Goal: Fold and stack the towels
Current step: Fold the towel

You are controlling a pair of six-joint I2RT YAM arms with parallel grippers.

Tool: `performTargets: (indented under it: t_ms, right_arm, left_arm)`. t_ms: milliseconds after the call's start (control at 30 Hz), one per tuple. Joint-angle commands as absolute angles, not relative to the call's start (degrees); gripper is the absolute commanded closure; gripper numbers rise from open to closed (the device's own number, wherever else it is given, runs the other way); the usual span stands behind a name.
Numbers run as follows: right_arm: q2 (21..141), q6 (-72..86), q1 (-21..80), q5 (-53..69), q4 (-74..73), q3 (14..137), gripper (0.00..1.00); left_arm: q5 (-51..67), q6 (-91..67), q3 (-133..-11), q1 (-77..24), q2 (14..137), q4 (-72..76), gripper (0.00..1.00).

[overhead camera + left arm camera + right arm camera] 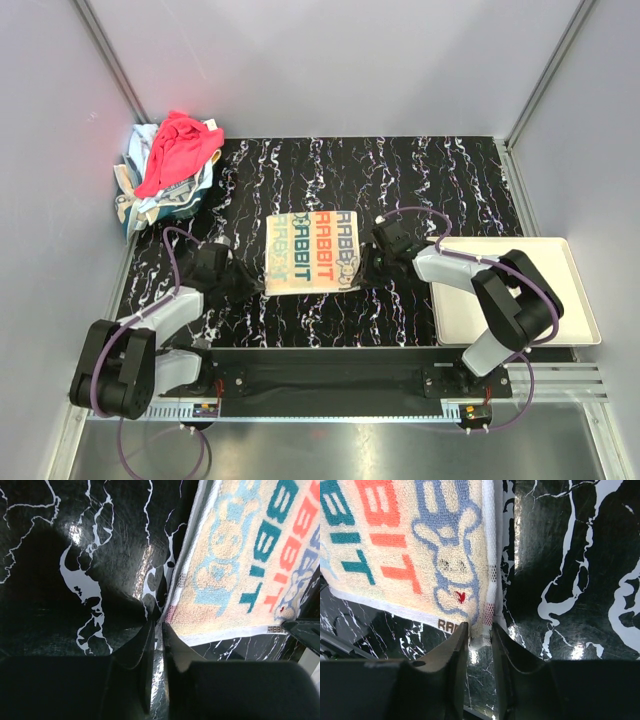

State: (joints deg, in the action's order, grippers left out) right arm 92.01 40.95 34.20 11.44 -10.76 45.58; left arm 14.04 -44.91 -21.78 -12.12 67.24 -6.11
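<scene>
Cream lettered towel [312,252] is pinched at one near corner by the right pincer [480,630], its jaws set narrowly. The left pincer [157,627] stands a crack apart at the other near corner, the towel visible in its gap. The towel lies flat on the bench [420,180], left of the tray [580,300]; the remaining towels [170,165] are heaped far back-left of the tray. Pulling away with terry snagged would likely drag it askew.

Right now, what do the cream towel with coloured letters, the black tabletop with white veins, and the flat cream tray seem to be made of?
Cream lettered towel: terry cotton, likely; looped matte pile, woven hem. Black white-veined tabletop: glossy, marble-look, probably laminate; it shows glare. Flat cream tray: smooth, likely plastic.
</scene>
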Motion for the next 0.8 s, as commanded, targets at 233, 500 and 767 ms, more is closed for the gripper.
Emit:
performTargets:
  t_ms: [233,500,767]
  right_arm:
    - [85.79,38.24,34.54,6.43,-16.24,48.16,0.58]
    - [90.60,30.68,32.53,-3.25,-23.20,65.18,0.51]
    - [110.20,27.86,29.09,2.98,-22.58,87.06,0.69]
  left_arm:
    - [8.10,-43.33,-28.03,-12.13,60.74,-10.72,0.58]
    - [1.50,-42.02,-42.69,-12.13,70.30,-5.83,0.51]
    - [9.75,-37.63,-54.74,-12.13,90.06,5.28,0.55]
